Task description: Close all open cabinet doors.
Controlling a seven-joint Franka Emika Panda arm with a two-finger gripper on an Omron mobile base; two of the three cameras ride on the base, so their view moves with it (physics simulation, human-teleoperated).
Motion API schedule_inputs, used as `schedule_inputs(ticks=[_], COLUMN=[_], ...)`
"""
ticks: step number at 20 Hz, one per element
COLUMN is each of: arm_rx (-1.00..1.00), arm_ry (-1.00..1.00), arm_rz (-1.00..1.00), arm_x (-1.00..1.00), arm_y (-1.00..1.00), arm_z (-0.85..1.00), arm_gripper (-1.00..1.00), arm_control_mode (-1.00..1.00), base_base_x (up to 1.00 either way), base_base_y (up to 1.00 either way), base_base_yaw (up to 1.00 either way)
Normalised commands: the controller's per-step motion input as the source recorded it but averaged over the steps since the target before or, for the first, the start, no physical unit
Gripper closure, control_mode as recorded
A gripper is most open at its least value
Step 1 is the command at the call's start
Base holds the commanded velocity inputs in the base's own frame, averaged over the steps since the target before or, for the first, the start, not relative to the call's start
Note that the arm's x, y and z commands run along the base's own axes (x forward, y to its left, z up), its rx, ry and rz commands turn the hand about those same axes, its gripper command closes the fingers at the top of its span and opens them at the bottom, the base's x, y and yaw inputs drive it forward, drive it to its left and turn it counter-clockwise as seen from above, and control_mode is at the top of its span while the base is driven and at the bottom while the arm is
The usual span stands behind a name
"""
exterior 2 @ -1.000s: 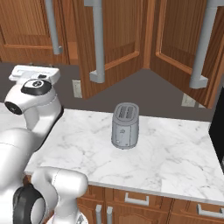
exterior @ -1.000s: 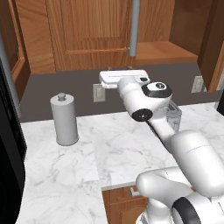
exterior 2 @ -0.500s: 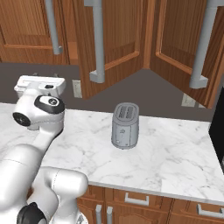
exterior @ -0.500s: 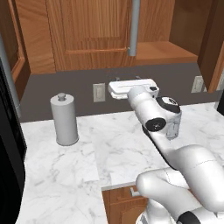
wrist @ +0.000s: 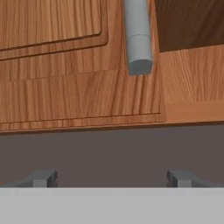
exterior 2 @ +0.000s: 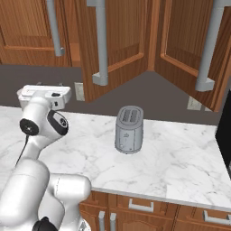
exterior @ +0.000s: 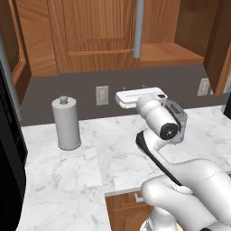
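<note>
1. The tool [wrist: 111, 178] is hovering with its 2 fingers spread wide, holding nothing.
2. A reddish-brown wooden cabinet door [wrist: 78, 65] with a grey bar handle [wrist: 138, 37] is hanging just above and ahead of the tool, closed.

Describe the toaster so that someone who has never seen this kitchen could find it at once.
Start at the white marble counter under the reddish-brown upper cabinet doors. Near the middle of it, below the two doors that swing out toward each other, stands the toaster: a squat grey metal box with two slots in its top. The other grey thing on the counter, a tall canister with a knob, stands further left.
</note>
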Motion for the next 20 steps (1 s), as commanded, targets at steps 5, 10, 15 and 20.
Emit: schedule_inputs(ticks=[5, 10, 15, 20], arm_rx=[-0.02, -0.03, -0.03, -0.01], arm_ry=[0.21, 0.20, 0.15, 0.04], arm_rz=[0.00, 0.00, 0.00, 0.00], arm_x=[-0.46, -0.51, -0.62, -0.62], arm_y=[-0.06, -0.11, -0.13, -0.21], arm_z=[0.53, 0.50, 0.25, 0.01], arm_gripper=[-1.00, -1.00, -1.00, -1.00], arm_control_mode=[-1.00, -1.00, -1.00, -1.00], base_base_x=[0.00, 0.00, 0.00, 0.00], base_base_y=[0.00, 0.00, 0.00, 0.00], base_base_yaw=[0.00, 0.00, 0.00, 0.00])
